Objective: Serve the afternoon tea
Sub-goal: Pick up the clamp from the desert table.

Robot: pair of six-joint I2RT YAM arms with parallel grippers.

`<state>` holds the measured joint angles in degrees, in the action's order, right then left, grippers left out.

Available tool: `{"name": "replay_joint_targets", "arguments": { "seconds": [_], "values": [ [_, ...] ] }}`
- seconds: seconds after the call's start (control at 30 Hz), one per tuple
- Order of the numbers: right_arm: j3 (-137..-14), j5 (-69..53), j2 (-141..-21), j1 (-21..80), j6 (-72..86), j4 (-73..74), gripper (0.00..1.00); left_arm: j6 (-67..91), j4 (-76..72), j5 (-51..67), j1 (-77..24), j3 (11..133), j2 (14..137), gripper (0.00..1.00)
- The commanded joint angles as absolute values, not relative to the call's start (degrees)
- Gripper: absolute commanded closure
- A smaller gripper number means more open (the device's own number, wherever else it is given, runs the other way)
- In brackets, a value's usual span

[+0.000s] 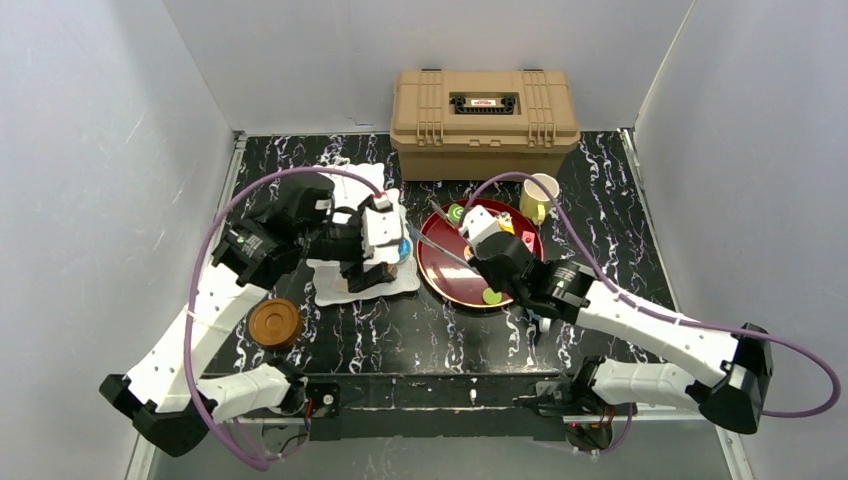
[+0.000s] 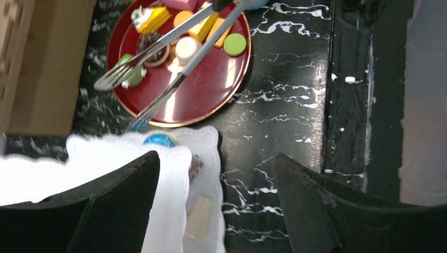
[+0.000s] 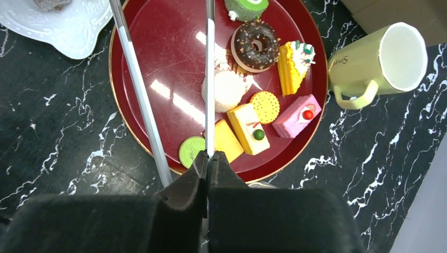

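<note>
Well left of the red tray (image 3: 168, 63), near the table's front, sits one brown coaster (image 1: 274, 323). Just left of the tray stands one white wavy-edged stand (image 1: 330, 283), its edge almost meeting the tray's rim. In the overhead view the left arm hides most of it. The left claw (image 2: 216, 161) hangs over the stand with its jaws spread wide, grasping nothing. Three sweets show on the stand: a blue donut (image 2: 159, 139) on the side nearest the tray, a brown piece (image 2: 195, 166) and a beige block (image 2: 199, 216).

On the tray lie nine sweets: a green disc (image 3: 191, 150), an orange block (image 3: 226, 139), a white puff (image 3: 226, 89), a green roll (image 3: 246, 8), a chocolate donut (image 3: 256, 45), a yellow cake topped with a green ball (image 3: 250, 128), a round biscuit (image 3: 264, 107), a yellow slice (image 3: 295, 63) and a pink cake (image 3: 297, 116). One pair of metal tongs (image 3: 210, 52) crosses above the tray, with one arm passing over the puff and the tips reaching towards the stand. The right claw (image 3: 208, 163) is clenched on the tongs at the tray's near rim.

Just right of the tray stands one cream-yellow mug (image 3: 379, 66), upright. Behind the tray sits one tan case (image 1: 485, 120)
</note>
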<state>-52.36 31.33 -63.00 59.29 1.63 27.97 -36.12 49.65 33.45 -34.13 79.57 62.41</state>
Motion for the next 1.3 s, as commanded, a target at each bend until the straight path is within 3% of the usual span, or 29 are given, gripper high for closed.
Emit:
{"name": "replay_joint_targets", "arguments": {
  "seconds": [0.0, 0.3, 0.43, 0.53, 0.6, 0.73, 1.0, 1.27],
  "values": [
    [-59.11, 29.88, -60.47, 59.5, 3.56, 34.6, 0.98, -47.59, 43.99, 32.57, -39.95, 75.26, 60.7, 0.24],
    [-70.44, 23.31, -61.21, 59.5, 4.67, 40.44, 0.98, -69.09, 25.44, 16.82, -51.75, 64.46, 59.09, 0.25],
    [-72.81, 20.36, -61.49, 59.5, 2.57, 42.77, 0.98, -70.01, 25.22, 14.8, -52.82, 66.2, 61.52, 0.37],
    [-74.07, 18.68, -61.7, 59.5, 1.44, 45.47, 0.98, -70.86, 25.14, 14.09, -53.42, 66.84, 62.28, 0.39],
    [-74.7, 17.67, -61.41, 59.5, 1.24, 46.54, 0.98, -71.04, 25.52, 13.7, -53.75, 66.7, 62.43, 0.39],
    [-76.49, 17.09, -61.11, 59.5, 0.85, 48.16, 0.98, -71.45, 28.59, 13.75, -54.52, 66.54, 62.96, 0.52],
    [-78.69, 13.23, -59.93, 59.5, -2.92, 50.3, 0.96, -67.85, 39.16, 15.93, -54.58, 72.34, 66.66, 0.63],
    [-80.89, 12.65, -60.34, 59.5, -4.92, 51.45, 0.95, -66.28, 44.81, 17.73, -54.58, 74.44, 67.84, 0.82]
  ]
}}
